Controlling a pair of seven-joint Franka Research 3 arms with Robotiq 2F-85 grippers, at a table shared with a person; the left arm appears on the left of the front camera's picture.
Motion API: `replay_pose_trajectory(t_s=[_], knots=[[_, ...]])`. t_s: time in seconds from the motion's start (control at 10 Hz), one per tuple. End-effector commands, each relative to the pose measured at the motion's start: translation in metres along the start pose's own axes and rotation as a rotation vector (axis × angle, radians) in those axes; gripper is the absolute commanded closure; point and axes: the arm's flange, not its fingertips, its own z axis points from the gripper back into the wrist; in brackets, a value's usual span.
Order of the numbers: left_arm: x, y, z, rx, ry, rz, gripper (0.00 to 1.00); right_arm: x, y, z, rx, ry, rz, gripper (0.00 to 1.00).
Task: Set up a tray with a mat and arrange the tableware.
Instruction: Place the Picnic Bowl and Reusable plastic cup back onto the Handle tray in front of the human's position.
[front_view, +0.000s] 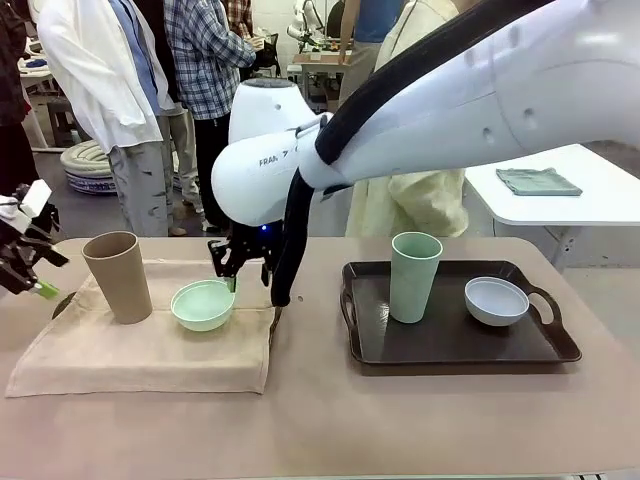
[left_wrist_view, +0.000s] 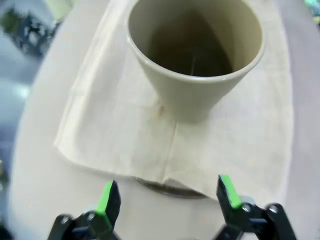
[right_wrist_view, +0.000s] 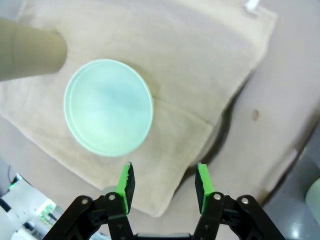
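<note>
Right tool (right_wrist_view: 163, 170) and left tool (left_wrist_view: 167, 184) both spread, empty. Mint bowl (right_wrist_view: 107, 105) lies at eleven o'clock of the right one; I'd straddle its rim squarely, clear of the mat (right_wrist_view: 200, 60).

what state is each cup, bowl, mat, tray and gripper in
beige cloth mat: spread out
tall tan cup: upright on mat
mint green bowl: upright on mat
pale green cup: upright in dark tray
greyish white bowl: upright in tray
left gripper: open, empty
right gripper: open, empty
</note>
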Motion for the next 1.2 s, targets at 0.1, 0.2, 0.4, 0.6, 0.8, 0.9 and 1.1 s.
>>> replay_pose_trajectory(t_s=[0.1, 0.2, 0.4, 0.6, 0.8, 0.9, 1.1], knots=[[0.054, -0.057, 0.034, 0.23, 0.255, 0.197, 0.0, -0.046, -0.016, 0.055, -0.11, 0.054, -0.073, 0.36], [0.073, -0.067, 0.044, 0.305, 0.267, 0.229, 0.0, -0.057, -0.024, 0.078, -0.133, 0.061, -0.093, 0.36], [0.121, -0.09, 0.067, 0.415, 0.244, 0.328, 0.0, -0.082, -0.039, 0.128, -0.143, 0.032, -0.13, 0.36], [0.171, -0.108, 0.102, 0.414, 0.217, 0.371, 0.0, -0.1, -0.042, 0.168, -0.156, 0.009, -0.168, 0.36], [0.211, -0.118, 0.133, 0.402, 0.194, 0.432, 0.0, -0.111, -0.042, 0.197, -0.168, 0.024, -0.19, 0.36], [0.227, -0.115, 0.142, 0.398, 0.183, 0.502, 0.0, -0.114, -0.041, 0.21, -0.148, 0.019, -0.2, 0.36], [0.235, -0.11, 0.147, 0.337, 0.201, 0.514, 0.0, -0.102, -0.047, 0.204, -0.129, 0.039, -0.206, 0.36]])
